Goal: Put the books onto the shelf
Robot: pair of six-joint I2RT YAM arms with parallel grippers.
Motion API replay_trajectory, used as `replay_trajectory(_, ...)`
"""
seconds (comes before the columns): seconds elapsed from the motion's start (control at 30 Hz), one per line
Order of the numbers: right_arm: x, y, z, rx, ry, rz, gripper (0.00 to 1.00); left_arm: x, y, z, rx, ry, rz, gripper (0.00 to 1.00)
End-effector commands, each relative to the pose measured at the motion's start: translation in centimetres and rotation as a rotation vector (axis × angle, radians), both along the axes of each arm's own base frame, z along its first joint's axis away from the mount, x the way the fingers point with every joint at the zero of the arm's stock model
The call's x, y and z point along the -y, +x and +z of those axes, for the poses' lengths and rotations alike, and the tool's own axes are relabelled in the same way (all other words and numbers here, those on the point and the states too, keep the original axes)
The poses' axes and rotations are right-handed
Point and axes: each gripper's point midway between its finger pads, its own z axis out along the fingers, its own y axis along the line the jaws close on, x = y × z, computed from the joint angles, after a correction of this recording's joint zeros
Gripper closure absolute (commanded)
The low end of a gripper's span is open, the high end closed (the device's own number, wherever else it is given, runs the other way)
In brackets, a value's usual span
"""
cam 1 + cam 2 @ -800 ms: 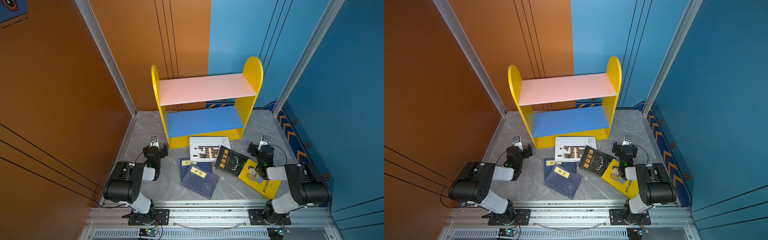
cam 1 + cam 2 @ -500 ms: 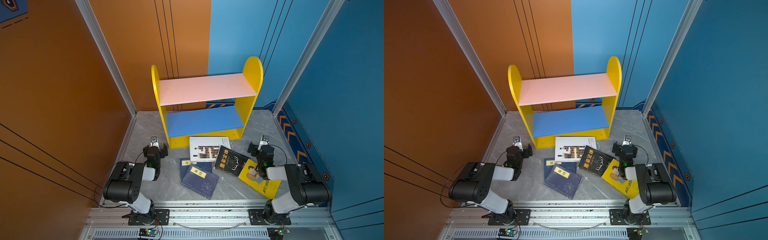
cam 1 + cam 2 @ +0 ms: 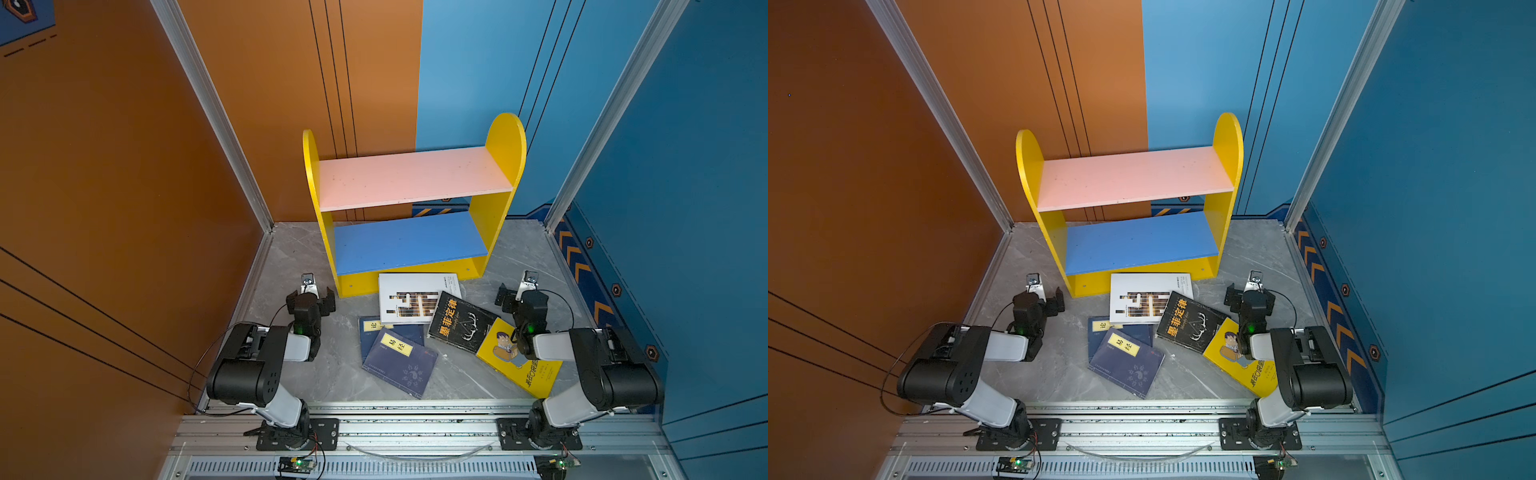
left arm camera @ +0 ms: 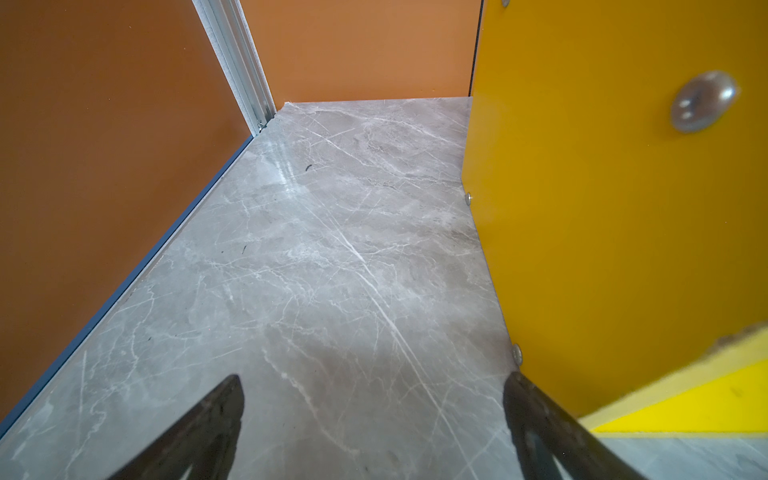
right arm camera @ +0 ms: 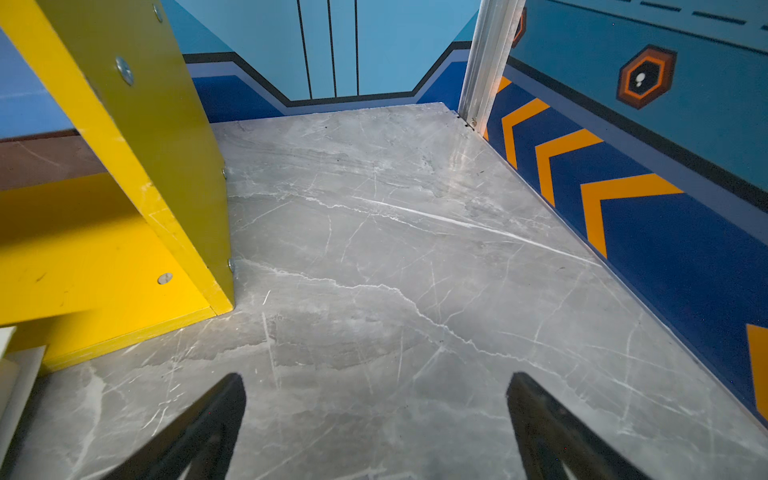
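Note:
The shelf [image 3: 415,178] [image 3: 1133,178] stands at the back of the marble floor, and its pink and blue boards are bare. The books lie flat in front of it in both top views: a white one [image 3: 415,299] [image 3: 1144,297], a black one [image 3: 459,322] [image 3: 1192,324], a yellow one [image 3: 519,365] partly under my right arm, and overlapping navy ones [image 3: 401,361] [image 3: 1127,361]. My left gripper [image 3: 311,297] [image 4: 374,377] is open beside the shelf's left panel [image 4: 602,208], holding nothing. My right gripper [image 3: 521,293] [image 5: 377,376] is open and empty near the shelf's right panel [image 5: 158,145].
Orange walls [image 3: 124,187] close the left and back left, and blue walls [image 3: 685,208] close the right. An aluminium rail [image 3: 415,428] carries both arm bases at the front. Bare marble floor [image 4: 332,249] [image 5: 415,249] lies ahead of each gripper.

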Motion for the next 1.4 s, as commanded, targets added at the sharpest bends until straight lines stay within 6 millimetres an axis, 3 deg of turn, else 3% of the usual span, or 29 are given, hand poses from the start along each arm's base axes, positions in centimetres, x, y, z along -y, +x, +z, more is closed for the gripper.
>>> replay_trajectory(0.0, 0.0, 0.1, 0.3, -0.001, -0.010, -0.001, 0.00, -0.4, 0.5, 0.9, 0.022, 0.014, 0.014, 0.02)
replay_trajectory(0.5, 0.0, 0.2, 0.4, 0.004, -0.005, 0.002, 0.00, -0.4, 0.5, 1.1, 0.028, 0.014, 0.010, 0.02)
replay_trajectory(0.63, 0.0, 0.7, 2.4, -0.055, -0.013, -0.003, 0.00, 0.2, 0.4, 3.0, -0.014, 0.022, -0.017, 0.02)
replay_trajectory(0.77, -1.0, 0.6, 5.9, -0.101, 0.011, 0.015, 0.00, 1.2, 0.7, 7.7, -0.054, 0.022, -0.055, 0.02)
replay_trajectory(0.9, -3.5, -0.7, 9.5, -0.090, 0.095, 0.055, 0.00, 3.5, -0.4, 11.5, -0.086, -0.071, -0.091, 0.02)
replay_trajectory(1.0, -5.8, -2.2, 10.7, -0.142, 0.246, 0.080, 0.00, 6.4, -1.8, 12.7, -0.113, -0.213, -0.135, 0.02)
replay_trajectory(1.2, -12.9, -5.5, 10.7, -0.190, 0.514, 0.167, 0.00, 13.8, -4.8, 14.7, -0.112, -0.425, -0.290, 0.02)
replay_trajectory(1.37, -19.7, -7.5, 10.0, -0.205, 0.688, 0.270, 0.00, 19.5, -7.0, 14.4, -0.154, -0.583, -0.381, 0.02)
